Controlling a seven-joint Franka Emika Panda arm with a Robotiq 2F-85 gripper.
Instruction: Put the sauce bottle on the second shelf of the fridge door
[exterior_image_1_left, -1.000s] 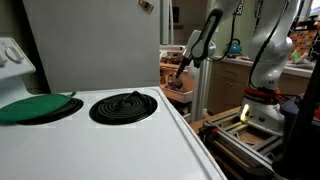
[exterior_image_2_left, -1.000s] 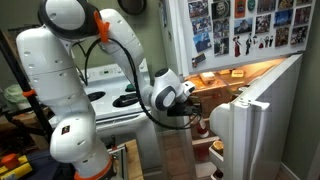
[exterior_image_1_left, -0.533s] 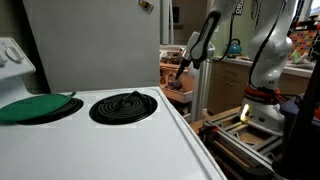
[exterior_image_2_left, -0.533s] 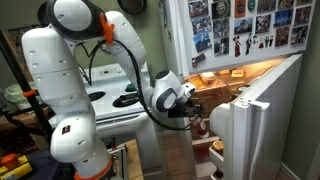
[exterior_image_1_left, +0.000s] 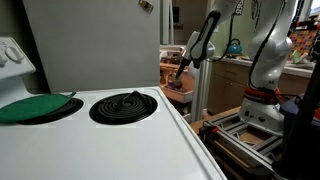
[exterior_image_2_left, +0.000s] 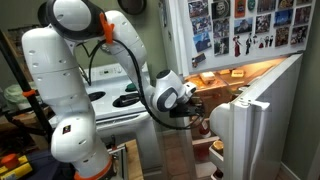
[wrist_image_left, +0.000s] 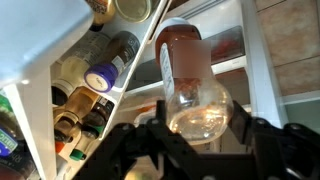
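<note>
arm (exterior_image_2_left: 75, 70) stands upright at the base, elbow high, with the forearm (exterior_image_1_left: 209, 30) angling down to the wrist (exterior_image_2_left: 165, 95). gripper (wrist_image_left: 197, 122) points mostly downward, at a tilt (exterior view 2 shows it best). both black fingers (wrist_image_left: 142, 135) are clamped on the sauce bottle (wrist_image_left: 186, 70). it sits between the jaws and sticks out past the fingertips.

Home kitchen, with the fridge standing open.
A white stove (exterior_image_1_left: 120, 140) with a black coil burner (exterior_image_1_left: 124, 105) is sitting beside the fridge's plain side panel (exterior_image_1_left: 90, 45). Snapshots (exterior_image_2_left: 245, 25) are covering the freezer front and the fridge door (exterior_image_2_left: 250, 125) is hanging open. A teal kettle (exterior_image_1_left: 233, 46) is resting on a counter behind, and jars and bottles (wrist_image_left: 100, 78) are crowding white shelves in the wrist view.
</note>
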